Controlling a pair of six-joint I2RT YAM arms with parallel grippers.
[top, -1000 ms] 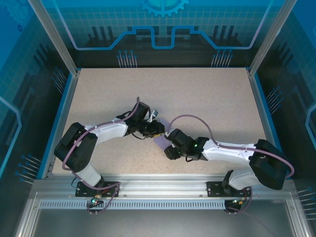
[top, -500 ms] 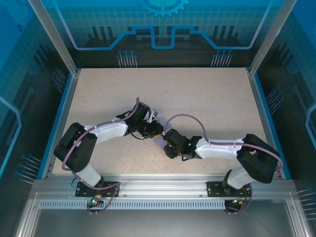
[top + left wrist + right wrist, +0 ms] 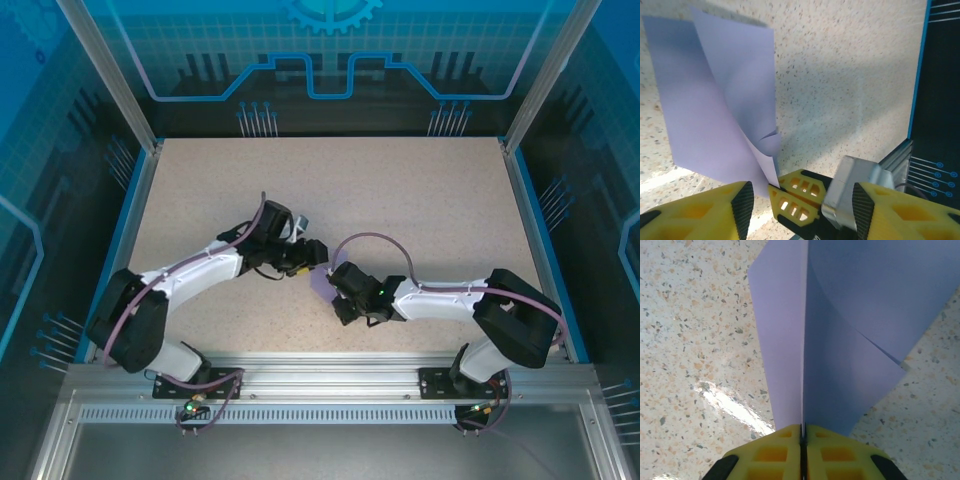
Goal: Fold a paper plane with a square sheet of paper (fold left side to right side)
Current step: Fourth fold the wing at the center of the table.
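Observation:
The square sheet of paper (image 3: 715, 100) is lavender, partly folded and lifted off the speckled table, with its layers standing up in a loose curve (image 3: 850, 315). My right gripper (image 3: 803, 429) is shut on the sheet's near edge, and its yellow fingers (image 3: 795, 197) pinch the lower corner in the left wrist view. My left gripper (image 3: 800, 202) is open, its black pads standing wide on either side of the right gripper's fingers without touching the paper. In the top view the left gripper (image 3: 308, 252) and right gripper (image 3: 333, 283) meet at mid-table over the paper (image 3: 320, 284).
The blue table rim (image 3: 917, 100) and a dark wall run along one side in the left wrist view. The tan table (image 3: 420, 200) stretches far behind the arms, bounded by metal posts (image 3: 110, 80) and blue panels.
The left gripper has opened, let go of the paper and drawn back up and to the left. The right gripper has shut on the paper and moved slightly left.

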